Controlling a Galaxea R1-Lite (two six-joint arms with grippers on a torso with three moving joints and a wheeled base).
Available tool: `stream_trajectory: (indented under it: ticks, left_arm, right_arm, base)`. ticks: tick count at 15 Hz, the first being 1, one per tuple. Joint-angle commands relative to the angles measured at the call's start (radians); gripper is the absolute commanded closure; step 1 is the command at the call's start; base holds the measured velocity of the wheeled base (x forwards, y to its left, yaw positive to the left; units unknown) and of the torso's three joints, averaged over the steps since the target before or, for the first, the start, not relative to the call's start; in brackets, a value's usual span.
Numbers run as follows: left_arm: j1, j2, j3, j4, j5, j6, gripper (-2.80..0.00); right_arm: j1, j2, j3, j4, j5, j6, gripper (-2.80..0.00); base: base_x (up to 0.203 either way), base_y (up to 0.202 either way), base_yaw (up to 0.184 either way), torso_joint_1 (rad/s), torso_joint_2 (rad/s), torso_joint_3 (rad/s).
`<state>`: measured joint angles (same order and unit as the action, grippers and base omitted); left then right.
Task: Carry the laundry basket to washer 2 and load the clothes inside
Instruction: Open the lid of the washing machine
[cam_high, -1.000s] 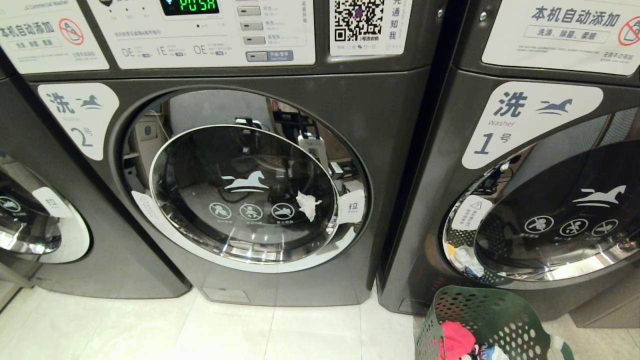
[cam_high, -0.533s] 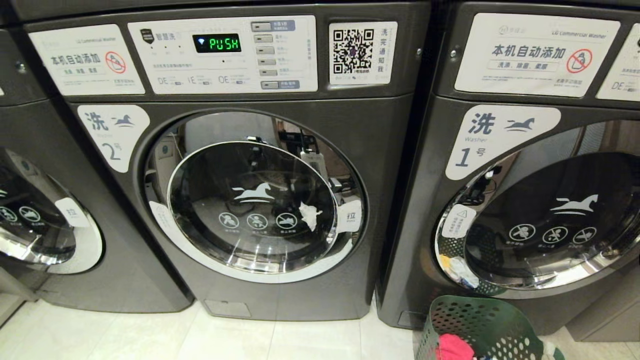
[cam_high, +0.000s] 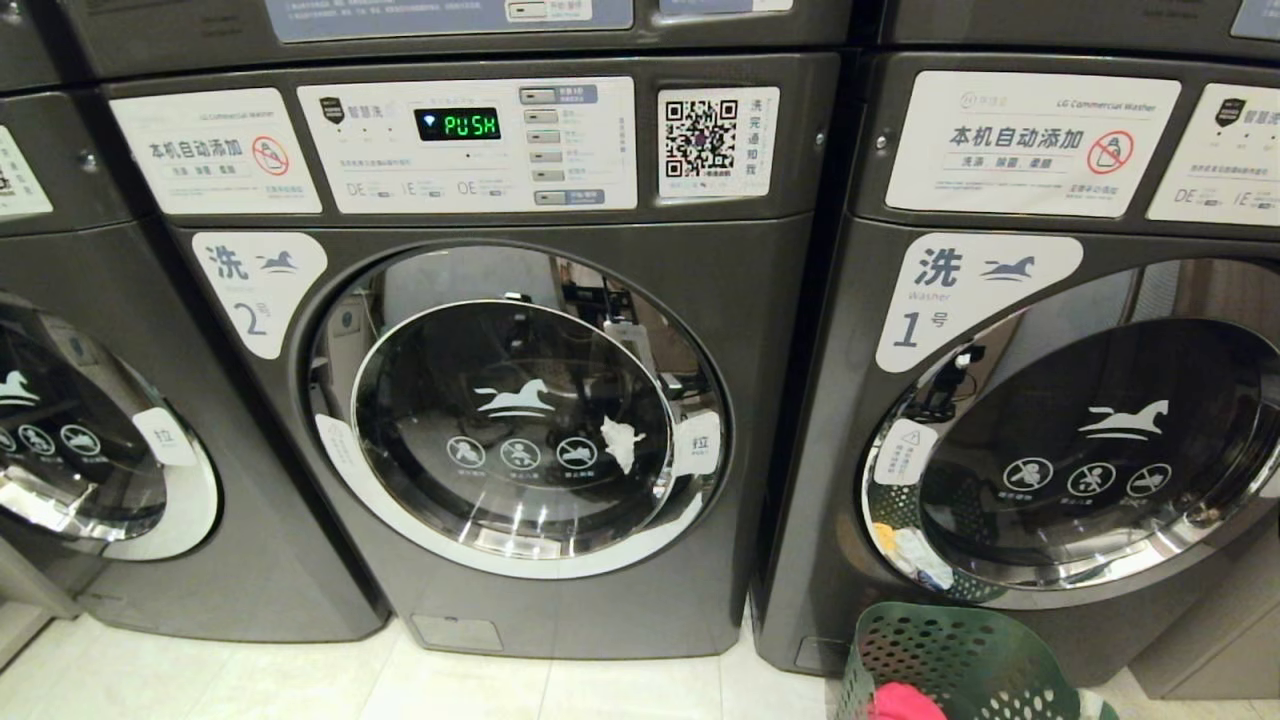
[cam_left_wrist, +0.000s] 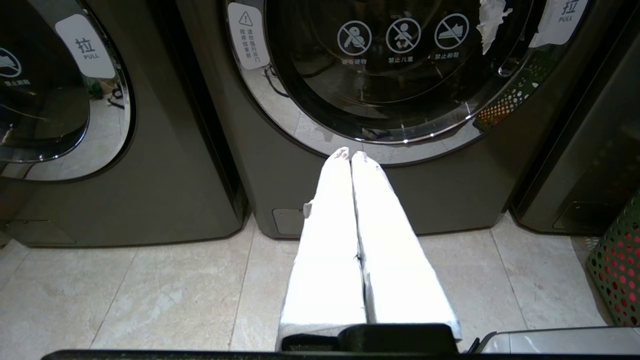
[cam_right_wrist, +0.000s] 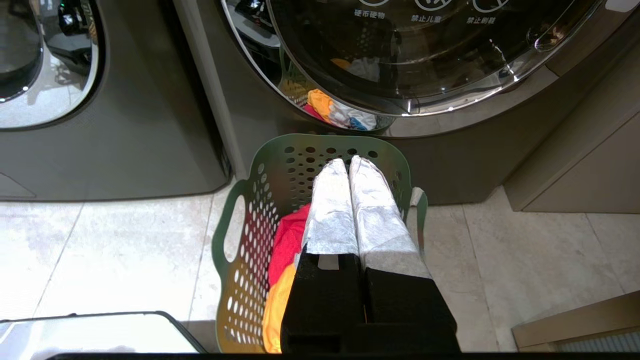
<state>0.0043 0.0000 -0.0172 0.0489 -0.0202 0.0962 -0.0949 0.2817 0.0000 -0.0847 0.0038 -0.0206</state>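
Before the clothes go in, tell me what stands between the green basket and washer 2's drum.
The round chrome-rimmed glass door of the dark grey washer 2 is shut, so it blocks the drum. The perforated dark-green plastic laundry basket stands on the floor before washer 1, clothes inside.

Washer 2 (cam_high: 560, 400), at the centre of the head view, is dark grey with a chrome-rimmed dark glass door, white labels and a green-lit display (cam_high: 457, 124). The washer marked 1 (cam_high: 1050, 400) at right has the same grey body and white labels. The laundry basket (cam_right_wrist: 280, 200) is dark green, patterned with round holes. The clothes (cam_right_wrist: 285, 250) in it are red-pink and yellow-orange. The floor (cam_high: 300, 680) is pale cream tile. Both grippers, left (cam_left_wrist: 351, 152) and right (cam_right_wrist: 348, 160), have white fingers.
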Motion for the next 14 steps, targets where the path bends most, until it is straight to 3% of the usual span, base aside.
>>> stream_trajectory:
  ticks: [1, 14]
  left_arm:
    - [0.0, 0.002, 0.0, 0.0, 0.0, -0.001, 0.0]
    - [0.0, 0.002, 0.002, 0.0, -0.003, -0.004, 0.0]
  right_arm:
    - [0.002, 0.001, 0.034, -0.001, 0.001, 0.001, 0.0]
    - [0.007, 0.001, 0.034, -0.001, -0.007, 0.004, 0.0]
  base:
    - [0.0, 0.0, 0.0, 0.0, 0.0, 0.0]
    - [0.0, 0.0, 0.0, 0.0, 0.0, 0.0]
